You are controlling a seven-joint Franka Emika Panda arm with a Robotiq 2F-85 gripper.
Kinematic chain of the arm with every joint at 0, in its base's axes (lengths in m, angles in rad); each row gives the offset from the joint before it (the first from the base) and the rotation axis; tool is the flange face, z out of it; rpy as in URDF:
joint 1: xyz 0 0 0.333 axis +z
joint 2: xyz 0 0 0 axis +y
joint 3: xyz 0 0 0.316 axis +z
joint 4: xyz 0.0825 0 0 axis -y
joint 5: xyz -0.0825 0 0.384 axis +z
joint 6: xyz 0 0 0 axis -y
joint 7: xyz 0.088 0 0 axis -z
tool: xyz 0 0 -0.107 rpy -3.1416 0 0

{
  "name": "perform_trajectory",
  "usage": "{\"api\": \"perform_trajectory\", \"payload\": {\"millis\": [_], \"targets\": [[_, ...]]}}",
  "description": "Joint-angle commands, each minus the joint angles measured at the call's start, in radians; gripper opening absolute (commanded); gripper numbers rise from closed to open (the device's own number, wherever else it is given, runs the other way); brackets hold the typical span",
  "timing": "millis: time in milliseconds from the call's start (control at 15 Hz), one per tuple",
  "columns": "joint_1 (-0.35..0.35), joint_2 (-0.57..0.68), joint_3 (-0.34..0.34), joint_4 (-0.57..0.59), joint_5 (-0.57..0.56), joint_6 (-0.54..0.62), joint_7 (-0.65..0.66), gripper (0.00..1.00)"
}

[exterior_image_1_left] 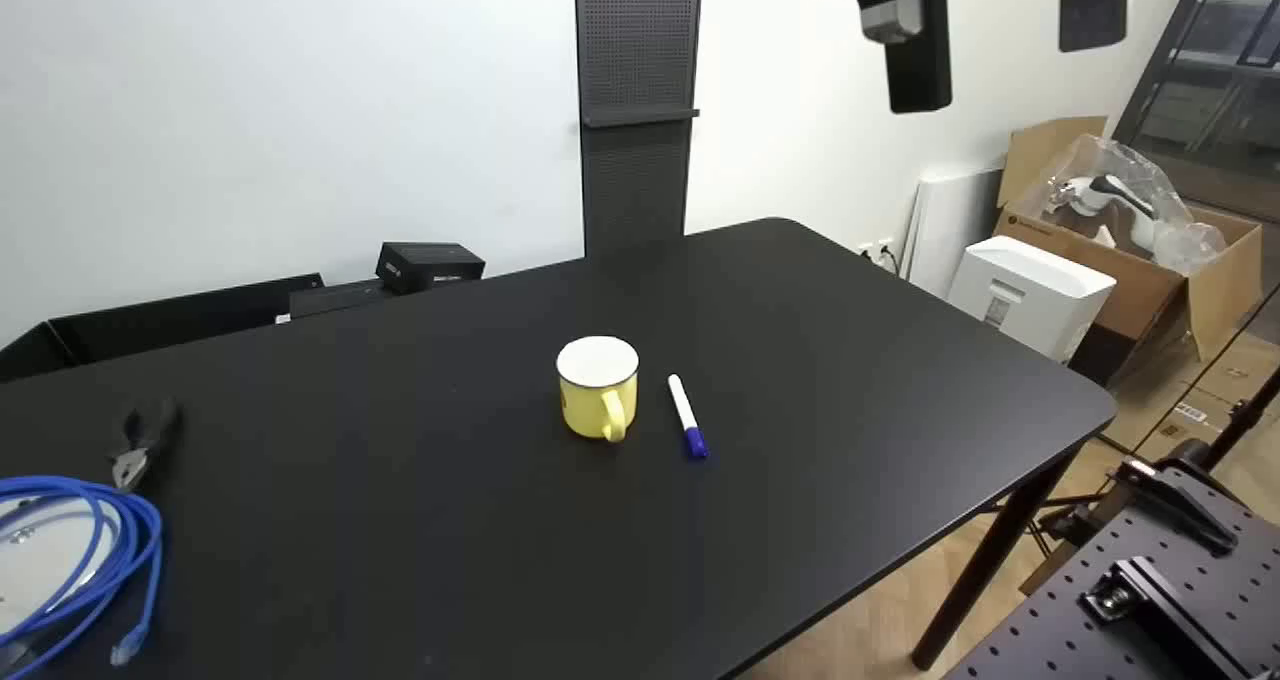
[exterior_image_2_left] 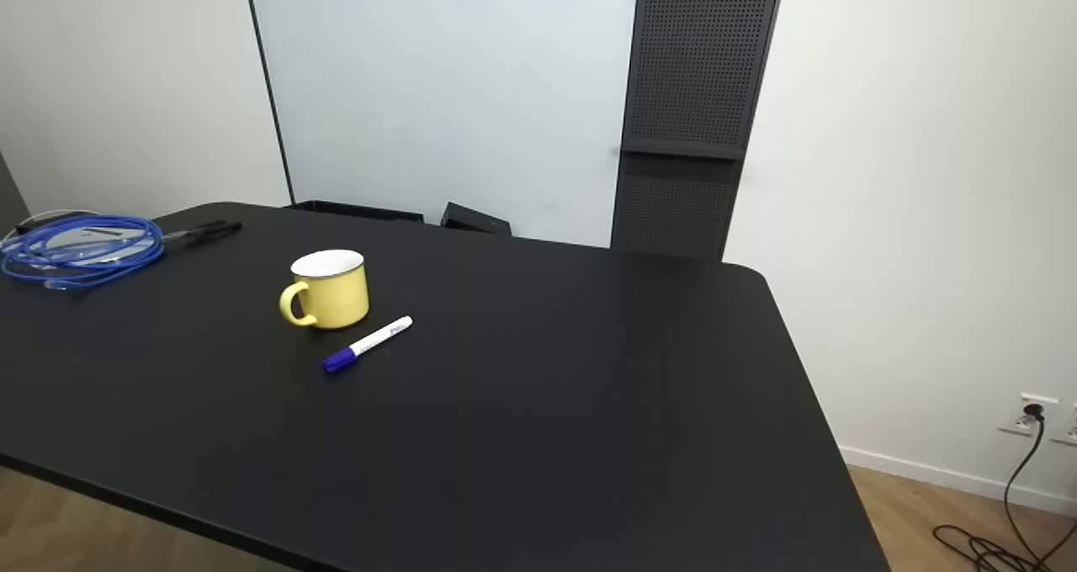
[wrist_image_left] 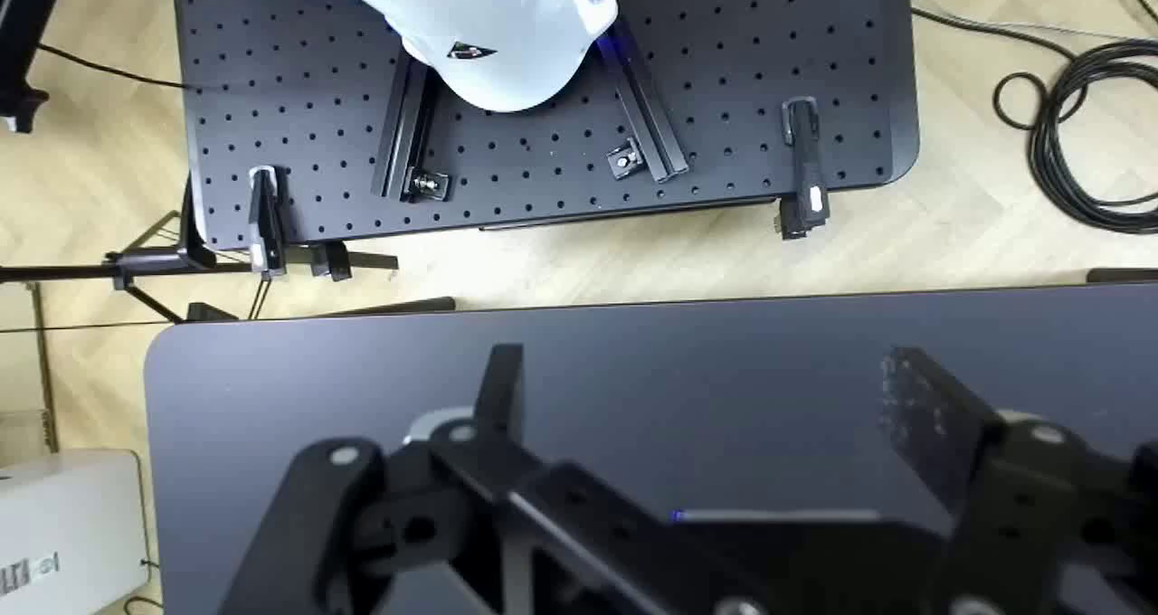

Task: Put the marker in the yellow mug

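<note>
The yellow mug [exterior_image_1_left: 588, 410] stands upright on the black table, with a pale inside and its handle on the near side; it also shows in an exterior view [exterior_image_2_left: 338, 299]. The marker [exterior_image_1_left: 682, 404], white with a dark blue cap, lies flat beside the mug, apart from it; it also shows in an exterior view [exterior_image_2_left: 376, 339]. My gripper [exterior_image_1_left: 1005, 40] is high above the table, its fingers wide apart with nothing between them. In the wrist view the gripper [wrist_image_left: 715, 393] is open too. The mug is not seen there; whether a thin pale, blue-ended strip is the marker, I cannot tell.
A coiled blue cable [exterior_image_1_left: 135, 550] and pliers [exterior_image_1_left: 140, 450] lie at the table's far left side. The table [wrist_image_left: 298, 371] ends at an edge facing the robot's perforated base plate [wrist_image_left: 543, 163], with a floor gap between. Black boxes [exterior_image_1_left: 430, 265] stand along the back edge.
</note>
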Motion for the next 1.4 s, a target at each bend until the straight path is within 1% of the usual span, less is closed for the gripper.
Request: {"api": "perform_trajectory", "payload": {"millis": [0,733,867,1067,1333], "targets": [[0.012,0.003,-0.009,0.002,-0.004,0.000,0.006,1.00],[0.012,0.003,-0.009,0.002,-0.004,0.001,0.005,1.00],[0.000,0.008,-0.017,0.002,-0.027,0.023,0.001,1.00],[-0.025,0.015,-0.031,-0.003,-0.094,0.106,0.007,1.00],[-0.059,0.051,-0.054,-0.015,-0.198,0.297,0.024,1.00]]}}
